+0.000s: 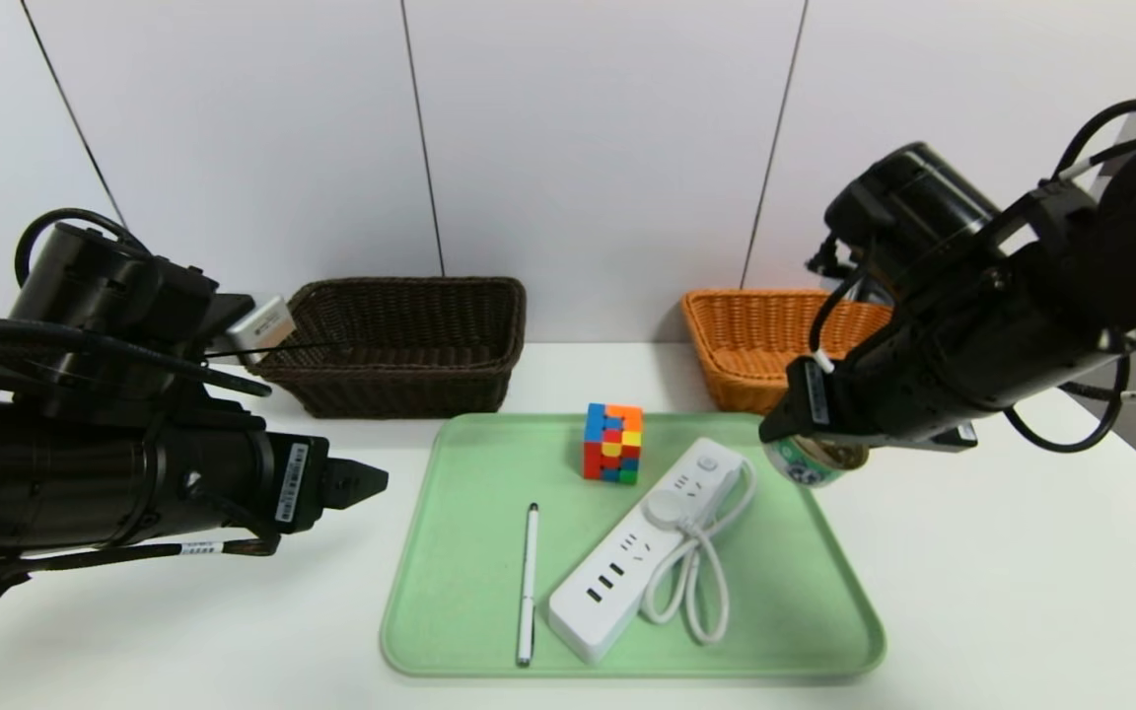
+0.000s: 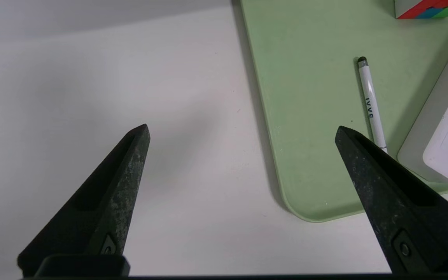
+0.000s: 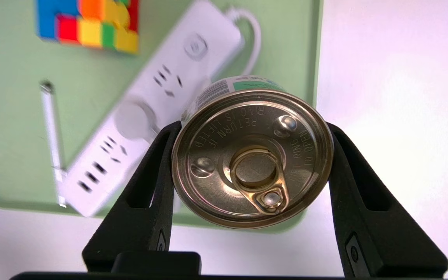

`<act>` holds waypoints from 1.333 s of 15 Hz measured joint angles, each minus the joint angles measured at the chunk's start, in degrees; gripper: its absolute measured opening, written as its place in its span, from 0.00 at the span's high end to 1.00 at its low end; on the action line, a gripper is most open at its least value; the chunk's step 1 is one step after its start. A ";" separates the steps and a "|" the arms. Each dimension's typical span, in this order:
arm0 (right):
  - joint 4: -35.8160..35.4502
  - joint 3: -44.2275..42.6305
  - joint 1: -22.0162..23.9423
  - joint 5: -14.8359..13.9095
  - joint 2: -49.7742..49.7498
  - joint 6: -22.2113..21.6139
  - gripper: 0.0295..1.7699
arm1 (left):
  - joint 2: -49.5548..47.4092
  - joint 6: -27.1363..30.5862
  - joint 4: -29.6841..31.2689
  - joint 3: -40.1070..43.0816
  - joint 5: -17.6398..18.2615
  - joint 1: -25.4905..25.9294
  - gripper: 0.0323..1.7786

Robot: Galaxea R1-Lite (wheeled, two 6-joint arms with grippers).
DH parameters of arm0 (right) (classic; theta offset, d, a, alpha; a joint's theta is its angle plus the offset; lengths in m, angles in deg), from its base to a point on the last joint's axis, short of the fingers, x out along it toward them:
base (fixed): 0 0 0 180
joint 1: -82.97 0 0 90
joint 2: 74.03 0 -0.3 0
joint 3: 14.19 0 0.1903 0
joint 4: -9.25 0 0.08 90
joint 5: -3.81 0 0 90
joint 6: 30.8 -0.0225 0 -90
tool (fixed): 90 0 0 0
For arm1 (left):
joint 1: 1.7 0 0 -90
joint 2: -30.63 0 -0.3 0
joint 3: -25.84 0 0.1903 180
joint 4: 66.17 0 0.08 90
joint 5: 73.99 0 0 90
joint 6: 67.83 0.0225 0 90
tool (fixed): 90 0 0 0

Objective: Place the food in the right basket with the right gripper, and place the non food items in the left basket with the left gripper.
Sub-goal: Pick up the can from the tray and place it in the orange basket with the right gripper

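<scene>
Right gripper (image 3: 251,155) — fingers clamped on opposite sides of the food can (image 3: 252,155), which is held clear above the right edge of the green tray (image 1: 489,631); gold pull-tab lid faces the wrist camera, the can's axis running along the fingers. Beneath the fingers: the power strip (image 1: 642,547), lying diagonally on the tray with its looped cord beside it; beyond that, the puzzle cube (image 1: 612,442) and the pen (image 1: 528,582), lying lengthwise, well apart from the can. Behind the gripper, the right basket (image 1: 760,340), orange-tan, near the wall.

Left gripper (image 2: 243,130) — fingers spread wide, holding nothing, over the white table (image 1: 1002,592) just off the tray's left edge. Behind it, the left basket (image 1: 400,345), dark brown.
</scene>
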 joint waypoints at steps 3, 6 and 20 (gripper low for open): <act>-1.73 -6.75 3.86 2.91 0.44 -1.27 0.39 | -0.17 0.09 -0.05 0.69 -0.18 0.00 0.05; -6.28 -12.76 8.08 3.44 3.01 -3.41 0.39 | -0.52 0.13 -0.07 1.08 -0.24 0.00 0.05; -25.58 -18.98 19.30 5.46 22.83 -10.97 0.39 | 1.73 -0.13 0.99 0.77 0.09 0.00 0.05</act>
